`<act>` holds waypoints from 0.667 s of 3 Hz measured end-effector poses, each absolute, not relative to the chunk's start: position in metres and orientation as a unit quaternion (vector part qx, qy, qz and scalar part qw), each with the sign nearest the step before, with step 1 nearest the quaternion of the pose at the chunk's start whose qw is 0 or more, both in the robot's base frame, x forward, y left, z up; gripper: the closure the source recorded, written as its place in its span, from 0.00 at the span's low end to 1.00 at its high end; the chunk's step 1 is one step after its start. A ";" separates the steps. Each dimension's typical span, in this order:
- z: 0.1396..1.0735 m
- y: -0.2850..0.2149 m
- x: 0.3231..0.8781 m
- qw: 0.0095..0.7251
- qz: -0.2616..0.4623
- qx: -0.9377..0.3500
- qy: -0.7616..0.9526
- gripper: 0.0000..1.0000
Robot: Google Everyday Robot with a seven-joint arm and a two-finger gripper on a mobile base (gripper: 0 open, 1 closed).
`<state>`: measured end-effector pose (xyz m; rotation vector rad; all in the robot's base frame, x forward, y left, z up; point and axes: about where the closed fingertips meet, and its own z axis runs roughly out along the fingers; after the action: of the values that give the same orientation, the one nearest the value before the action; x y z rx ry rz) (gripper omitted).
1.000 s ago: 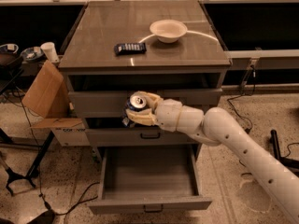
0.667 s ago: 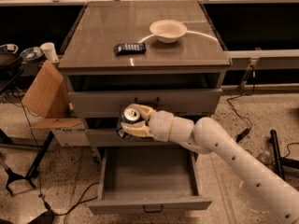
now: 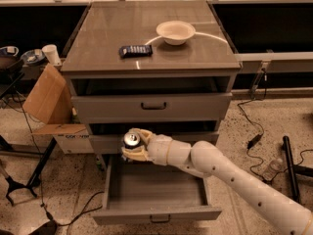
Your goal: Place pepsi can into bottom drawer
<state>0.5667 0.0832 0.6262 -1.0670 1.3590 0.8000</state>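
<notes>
Above the rear left corner of the bottom drawer [image 3: 161,187], which is pulled well out, the pepsi can [image 3: 131,139] is held in the gripper [image 3: 133,146], with its silver top turned toward the camera. The cream fingers [image 3: 133,155] are wrapped around the can's sides and are pinching it. The can is seen level with the front of the middle drawer [image 3: 105,143], so it is placed above the bottom drawer and not yet inside it.

The carrying step is judged to be in hand, with the placing not yet done. For the next move, the can would need to be brought forward over the open interior, kept off the left wall, lowered to the drawer floor, and only then released.

Counted: one pepsi can, one gripper, and three drawers, the top drawer [image 3: 151,106] being the third. On the surface [image 3: 107,31], well above the bottom drawer, one bowl [image 3: 175,32] and one flat dark packet [image 3: 135,50] are seen
</notes>
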 end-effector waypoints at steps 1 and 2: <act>0.596 0.100 0.561 0.566 0.330 -0.461 0.599 1.00; 0.620 0.079 0.574 0.585 0.318 -0.432 0.609 0.81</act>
<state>0.5744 0.0791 0.6199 -1.0068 1.4202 0.7409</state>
